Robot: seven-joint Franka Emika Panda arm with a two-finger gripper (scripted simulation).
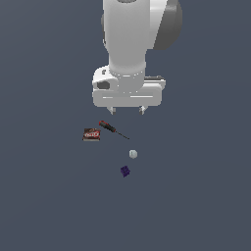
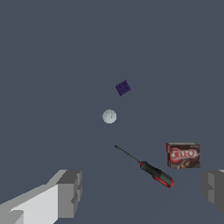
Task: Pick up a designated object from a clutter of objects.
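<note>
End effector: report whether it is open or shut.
Open. In the wrist view the end effector has its fingers spread wide apart, nothing between them; the purple block lies ahead, untouched.

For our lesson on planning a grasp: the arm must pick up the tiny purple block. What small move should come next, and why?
Probably shift the open claw sideways until it hangs over the purple block. It now hovers nearer the screwdriver, with the whitish ball lying between that and the block, so descending here would likely miss.
</note>
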